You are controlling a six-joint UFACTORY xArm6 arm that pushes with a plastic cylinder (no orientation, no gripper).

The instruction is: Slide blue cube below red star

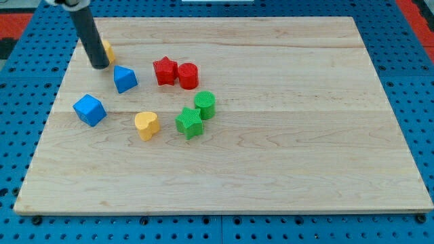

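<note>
The blue cube (pixel 89 109) sits at the view's left on the wooden board (pixel 285 135). The red star (pixel 165 70) lies up and to the right of it, touching a red cylinder (pixel 188 75). A second blue block (pixel 125 78), wedge-like, lies between them, left of the star. My tip (pixel 100 66) is at the view's upper left, just left of this wedge-like blue block and above the blue cube. It stands in front of a yellow block (pixel 107 50), which is partly hidden by the rod.
A yellow heart (pixel 146 125) lies right of the blue cube. A green star (pixel 189 123) and a green cylinder (pixel 205 104) sit together below the red blocks. Blue pegboard (pixel 27 61) surrounds the board.
</note>
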